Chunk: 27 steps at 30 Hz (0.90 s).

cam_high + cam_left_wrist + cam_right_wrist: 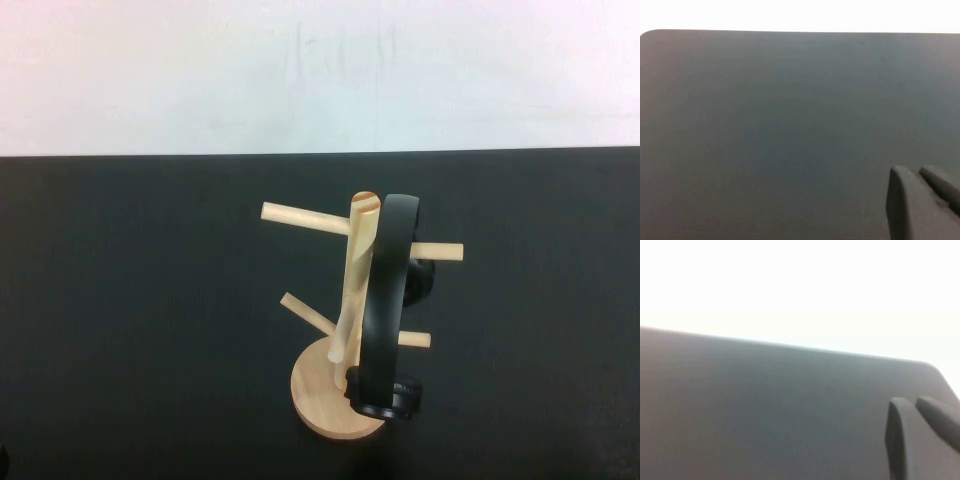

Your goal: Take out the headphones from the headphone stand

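The black headphones [385, 290] hang on the light wooden headphone stand [352, 262] in the middle of the black table. Their headband hangs over the upper right-hand peg beside the post. One ear cup [388, 398] rests low at the disc base [318, 395]; the other shows behind the headband. Neither arm shows in the high view. My left gripper [915, 172] shows only in the left wrist view, shut and empty over bare table. My right gripper [912, 402] shows only in the right wrist view, shut and empty near the table's far edge.
The black table [130, 320] spreads on all sides of the stand. A white wall [320, 70] runs behind its far edge. Two pegs [300, 215] stick out to the left of the post.
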Tool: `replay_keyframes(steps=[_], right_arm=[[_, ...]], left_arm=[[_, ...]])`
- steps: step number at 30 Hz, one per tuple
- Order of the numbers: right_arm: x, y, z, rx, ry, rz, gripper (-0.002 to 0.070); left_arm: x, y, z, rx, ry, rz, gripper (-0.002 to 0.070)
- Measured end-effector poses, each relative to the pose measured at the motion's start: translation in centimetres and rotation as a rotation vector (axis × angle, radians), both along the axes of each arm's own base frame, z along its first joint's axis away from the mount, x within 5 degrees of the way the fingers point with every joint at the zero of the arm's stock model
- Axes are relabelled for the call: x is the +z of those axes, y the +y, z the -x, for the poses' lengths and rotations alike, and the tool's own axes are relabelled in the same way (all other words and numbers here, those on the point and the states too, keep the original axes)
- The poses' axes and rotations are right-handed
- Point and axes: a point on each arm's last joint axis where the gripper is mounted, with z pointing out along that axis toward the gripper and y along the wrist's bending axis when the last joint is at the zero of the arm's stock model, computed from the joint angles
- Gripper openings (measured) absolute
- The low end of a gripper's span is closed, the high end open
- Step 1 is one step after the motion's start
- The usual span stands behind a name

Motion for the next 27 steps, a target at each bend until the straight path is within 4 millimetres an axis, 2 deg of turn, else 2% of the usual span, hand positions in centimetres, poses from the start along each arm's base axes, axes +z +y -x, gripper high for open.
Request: replay_keyframes(steps=[5,9,16,21,27], right_arm=[[1.1,0.1,0.0,0.013,-0.135,-0.017,-0.0002],[3.0,0.3,0.3,0.033,-0.349,-0.025,-0.0002],[6.4,0.5,2.2,0.068,-0.782,-0.040,-0.0002],[7.0,0.4,2.8,0.068,-0.868,-0.057,-0.0002],[6.8,0.0,2.5,0.051,-0.835,-0.137,-0.0002]], left_arm=[[0.0,0.0,0.0,0.000,0.000,0.000,0.0002],[0.0,0.0,0.0,0.000,0.000,0.000,0.0002],[0.0,0.0,0.0,0.000,0.000,0.000,0.0002],[0.0,0.0,0.0,0.000,0.000,0.000,0.0002],[0.0,0.0,0.0,0.000,0.000,0.000,0.0002]])
